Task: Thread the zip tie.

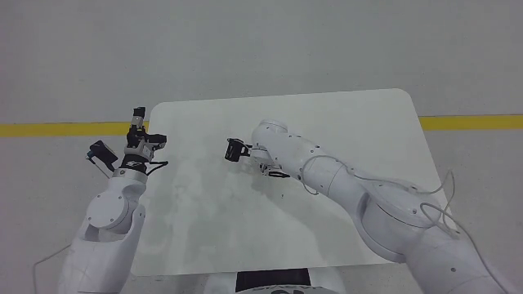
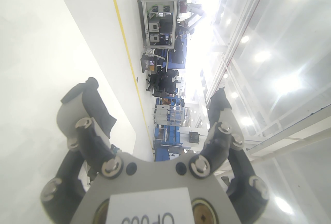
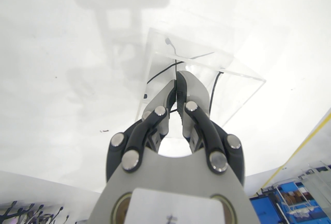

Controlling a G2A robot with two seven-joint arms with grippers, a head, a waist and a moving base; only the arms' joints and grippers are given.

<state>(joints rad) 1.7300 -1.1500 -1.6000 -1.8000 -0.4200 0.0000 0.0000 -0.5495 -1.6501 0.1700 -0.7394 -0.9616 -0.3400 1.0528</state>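
The right jaws clench the zip tie at the clear box on the table, likely to steady it for threading. The left jaws, well apart from the box, gape empty.

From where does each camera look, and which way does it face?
Top view: above the arms, facing down onto the table; both arms show.
Left wrist view: facing past the table edge into the hall; open left gripper shows.
Right wrist view: facing down at the table; right gripper shut on the zip tie.
Shared: the table, in all.
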